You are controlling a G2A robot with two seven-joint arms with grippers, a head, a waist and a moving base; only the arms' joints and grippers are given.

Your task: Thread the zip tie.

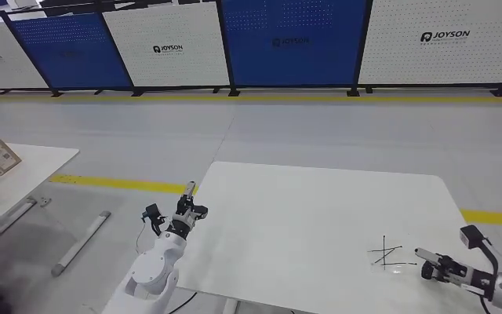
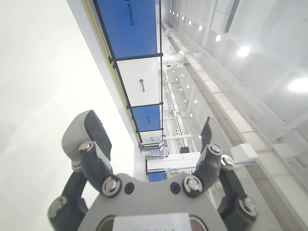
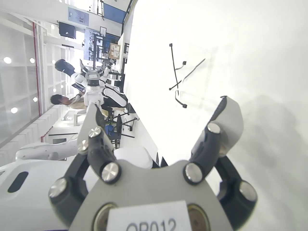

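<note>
Right gripper: the right gripper [image 3: 158, 103] is low over the white table [image 1: 314, 228], its fingers spread wide with nothing between them.
Zip ties: four black zip ties [image 3: 176, 78] lie crossed over one another flat on the table, near and ahead of the right fingertips, touching neither finger.
Left gripper: the left gripper [image 2: 151, 117] is at the table's opposite edge, its fingers likewise wide apart and empty, one pad toward the tabletop; the ties are well apart from them.
</note>
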